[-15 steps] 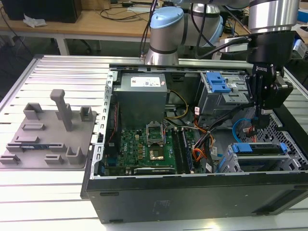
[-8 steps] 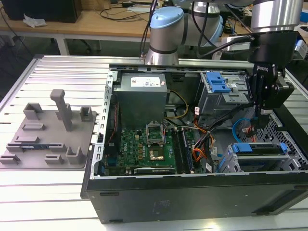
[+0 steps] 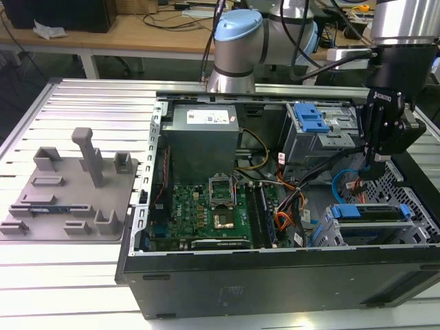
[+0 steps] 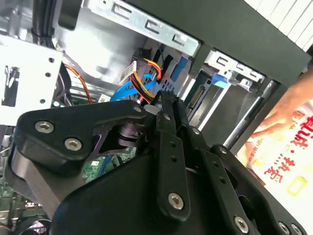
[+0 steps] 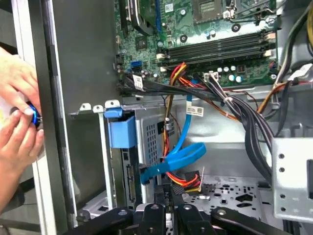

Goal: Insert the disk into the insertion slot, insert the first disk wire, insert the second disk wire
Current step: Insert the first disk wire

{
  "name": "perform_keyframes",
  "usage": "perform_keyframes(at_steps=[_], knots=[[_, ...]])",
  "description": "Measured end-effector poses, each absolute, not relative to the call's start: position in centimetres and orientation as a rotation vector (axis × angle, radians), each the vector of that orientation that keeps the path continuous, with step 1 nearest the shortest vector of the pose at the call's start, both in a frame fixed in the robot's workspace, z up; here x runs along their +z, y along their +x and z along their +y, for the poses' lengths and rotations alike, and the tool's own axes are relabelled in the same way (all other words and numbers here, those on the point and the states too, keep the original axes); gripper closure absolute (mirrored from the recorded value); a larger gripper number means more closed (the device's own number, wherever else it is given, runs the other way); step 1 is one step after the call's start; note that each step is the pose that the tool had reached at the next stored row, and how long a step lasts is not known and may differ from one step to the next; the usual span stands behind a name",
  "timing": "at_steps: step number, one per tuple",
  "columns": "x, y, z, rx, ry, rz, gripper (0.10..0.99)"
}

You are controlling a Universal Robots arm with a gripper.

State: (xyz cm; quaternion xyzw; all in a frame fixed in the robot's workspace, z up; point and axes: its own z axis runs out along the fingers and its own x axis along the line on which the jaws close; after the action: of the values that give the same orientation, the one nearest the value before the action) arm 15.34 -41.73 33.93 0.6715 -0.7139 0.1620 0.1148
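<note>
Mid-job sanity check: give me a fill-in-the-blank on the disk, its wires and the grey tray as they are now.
1. The disk sits seated in the ___.
2. The second disk wire is a flat cable coloured ___.
3. The grey tray lies outside the case, toward the exterior view's ___.
Missing words: insertion slot; blue; left.

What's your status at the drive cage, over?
Pincer low beside first disk wire plug. Second disk wire close by. Disk sits in insertion slot. Person's hands outside case wall.
</note>
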Motion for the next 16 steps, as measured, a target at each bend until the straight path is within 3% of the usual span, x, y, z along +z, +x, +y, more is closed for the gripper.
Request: perform_keyframes(at_steps=[5, 11, 16], knots=[[34.0, 15.7, -42.1, 0.380, 1.986, -2.096, 0.922], [34.3, 16.2, -43.5, 0.344, 1.999, -2.105, 0.922], [34.4, 16.6, -44.8, 0.252, 2.018, -2.113, 0.922]])
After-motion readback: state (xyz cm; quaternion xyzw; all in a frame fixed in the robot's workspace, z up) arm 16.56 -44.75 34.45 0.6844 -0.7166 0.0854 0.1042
